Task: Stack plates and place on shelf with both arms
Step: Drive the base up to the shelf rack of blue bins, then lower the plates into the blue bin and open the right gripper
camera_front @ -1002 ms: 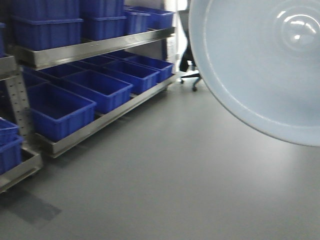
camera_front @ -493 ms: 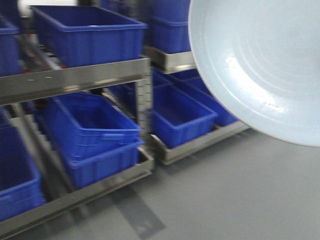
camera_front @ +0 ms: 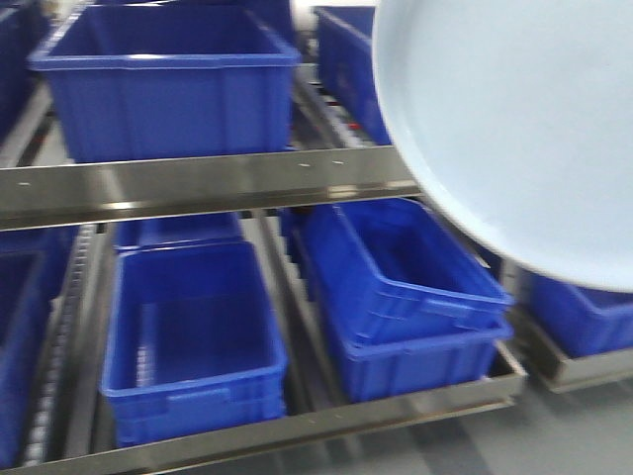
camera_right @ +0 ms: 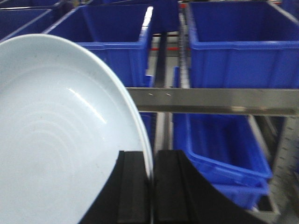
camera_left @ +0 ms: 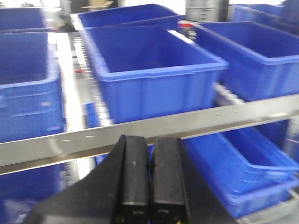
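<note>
The right claw (camera_right: 152,189) pinches the rim of the plates (camera_right: 56,140), seemingly two stacked. The left claw (camera_left: 150,186) is closed and empty, facing the shelf (camera_left: 196,122) of blue crates (camera_left: 149,70).

Front view: plate (camera_front: 504,129) filled the upper right, cut by the top and right edges. It hid the right end of the shelf rail (camera_front: 198,188) and part of the crates (camera_front: 396,287). Right wrist view: plate cropped at left and bottom, rim vanished between the right gripper (camera_right: 152,186) fingers. One plate or two, couldn't tell. Left wrist view was blurred, left gripper (camera_left: 150,182) cropped at the bottom.
</note>
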Robot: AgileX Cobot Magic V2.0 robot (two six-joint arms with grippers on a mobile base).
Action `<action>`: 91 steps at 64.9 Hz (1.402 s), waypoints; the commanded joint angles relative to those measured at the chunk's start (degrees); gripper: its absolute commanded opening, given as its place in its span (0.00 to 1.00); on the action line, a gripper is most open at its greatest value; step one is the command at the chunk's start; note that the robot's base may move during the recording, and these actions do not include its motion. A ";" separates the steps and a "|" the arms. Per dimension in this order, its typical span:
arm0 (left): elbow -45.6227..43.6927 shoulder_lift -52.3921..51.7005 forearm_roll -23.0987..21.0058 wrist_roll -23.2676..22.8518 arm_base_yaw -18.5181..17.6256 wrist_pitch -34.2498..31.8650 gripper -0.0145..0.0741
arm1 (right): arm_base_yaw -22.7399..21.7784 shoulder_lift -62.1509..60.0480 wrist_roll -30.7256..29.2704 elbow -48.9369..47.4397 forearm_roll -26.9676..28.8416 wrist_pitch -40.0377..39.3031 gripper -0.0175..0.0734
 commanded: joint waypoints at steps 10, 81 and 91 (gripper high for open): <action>-1.71 0.39 -0.02 0.05 0.00 -4.58 0.26 | -0.23 0.25 -0.18 -1.94 -0.21 -5.84 0.26; -1.71 0.39 -0.02 0.05 0.00 -4.58 0.26 | -0.23 0.25 -0.18 -1.94 -0.21 -5.84 0.26; -1.71 0.39 -0.02 0.05 0.00 -4.58 0.26 | -0.23 0.25 -0.18 -1.94 -0.21 -5.84 0.26</action>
